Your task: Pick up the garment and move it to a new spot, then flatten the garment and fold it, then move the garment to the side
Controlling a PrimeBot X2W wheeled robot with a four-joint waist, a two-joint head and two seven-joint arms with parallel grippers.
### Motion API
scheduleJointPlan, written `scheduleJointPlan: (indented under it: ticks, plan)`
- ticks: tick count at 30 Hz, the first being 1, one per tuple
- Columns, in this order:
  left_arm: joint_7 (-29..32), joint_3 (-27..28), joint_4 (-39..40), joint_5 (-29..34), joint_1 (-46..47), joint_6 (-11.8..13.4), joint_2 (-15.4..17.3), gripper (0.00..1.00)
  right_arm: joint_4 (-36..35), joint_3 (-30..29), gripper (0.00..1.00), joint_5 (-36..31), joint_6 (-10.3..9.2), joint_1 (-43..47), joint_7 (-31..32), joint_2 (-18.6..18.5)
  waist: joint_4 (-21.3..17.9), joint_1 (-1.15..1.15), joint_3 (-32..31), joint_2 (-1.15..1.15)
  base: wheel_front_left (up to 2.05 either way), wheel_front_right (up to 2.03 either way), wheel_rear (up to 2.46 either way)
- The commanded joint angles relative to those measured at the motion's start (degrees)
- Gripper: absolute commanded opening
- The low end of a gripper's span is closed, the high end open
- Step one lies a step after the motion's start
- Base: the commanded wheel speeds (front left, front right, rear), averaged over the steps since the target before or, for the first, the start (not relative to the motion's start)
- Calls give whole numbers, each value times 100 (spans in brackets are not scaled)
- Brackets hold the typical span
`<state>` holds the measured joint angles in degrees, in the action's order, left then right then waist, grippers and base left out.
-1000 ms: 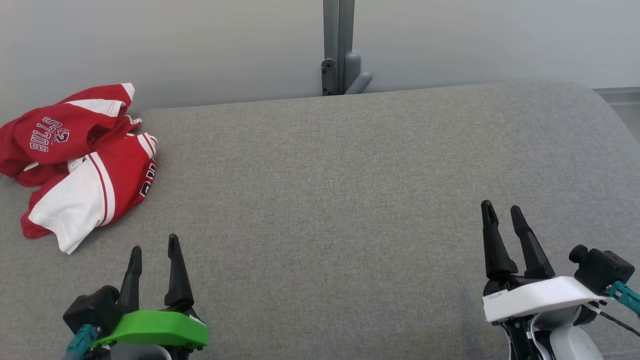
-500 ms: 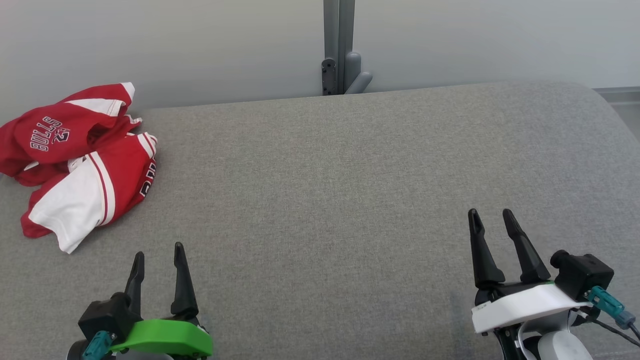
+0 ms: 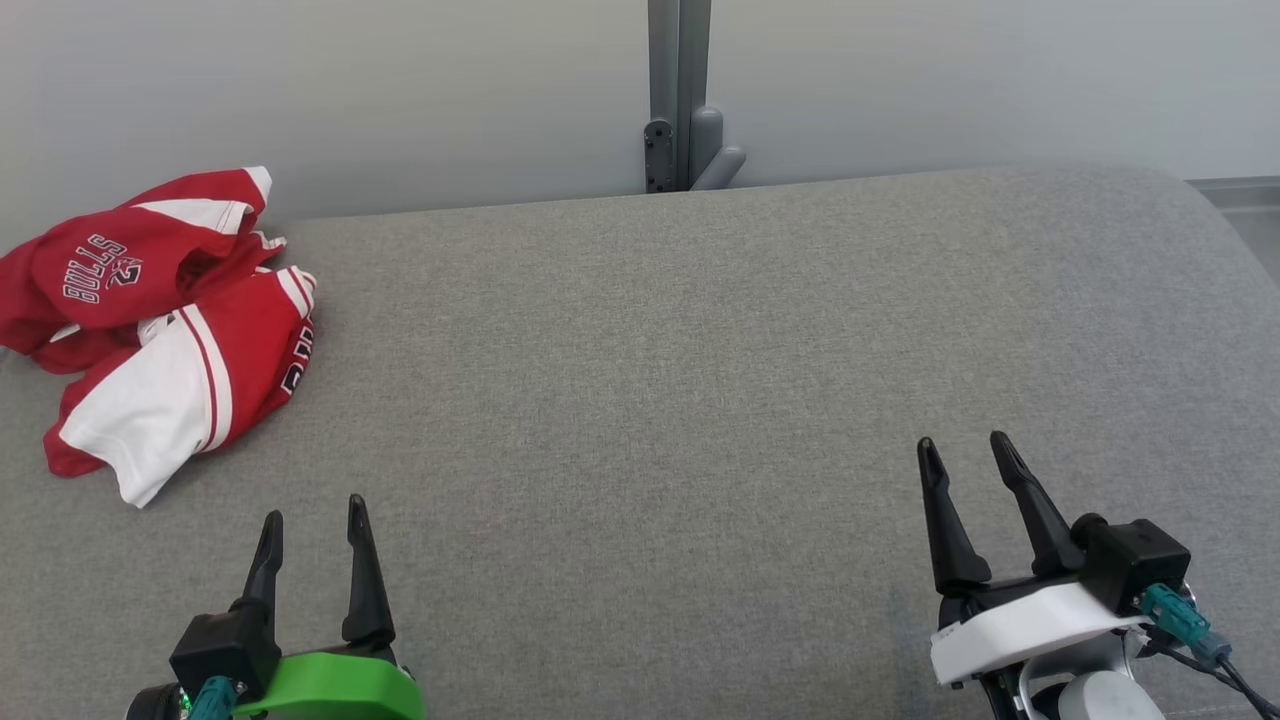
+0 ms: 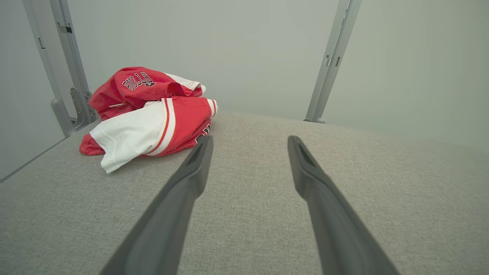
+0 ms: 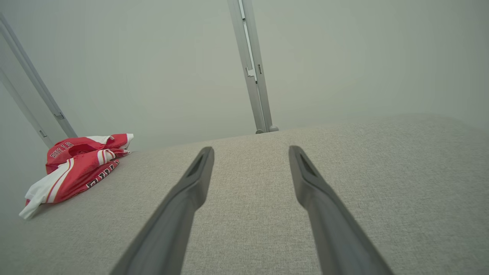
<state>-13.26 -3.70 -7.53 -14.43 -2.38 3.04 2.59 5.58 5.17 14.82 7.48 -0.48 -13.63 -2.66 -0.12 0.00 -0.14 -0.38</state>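
The left gripper (image 3: pixel 313 507) and right gripper (image 3: pixel 962 440), both spread, are drawn back; the crumpled red-and-white jersey (image 3: pixel 225 345) is left ungrasped.

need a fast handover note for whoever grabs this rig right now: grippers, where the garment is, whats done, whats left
Left gripper: open, empty, over the front left of the grey padded surface.
Right gripper: open, empty, front right.
Garment: red and white, bunched at the far left of the surface by the wall; neither gripper touches it.
Done: nothing evident; the garment lies crumpled, not flat or folded.
Left: pick it up, move it to a new spot, flatten, fold, move it aside. The left gripper is the nearer one.
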Motion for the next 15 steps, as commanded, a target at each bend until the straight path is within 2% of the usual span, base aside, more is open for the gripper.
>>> scheduleJointPlan:
  ticks: [1, 15]
  plan:
    - [-47, 30, 17, 91, -49, 15, 44, 100, -5, 20, 100, -116, 2, 20, -43, -31, -1, 0, -3, 34, 0, 0, 0]
    - [-218, 74, -29, 410, -155, -6, 48, 100, -10, 39, 100, -619, 2, 52, -169, -34, -1, 0, -21, 38, 0, 0, 0]
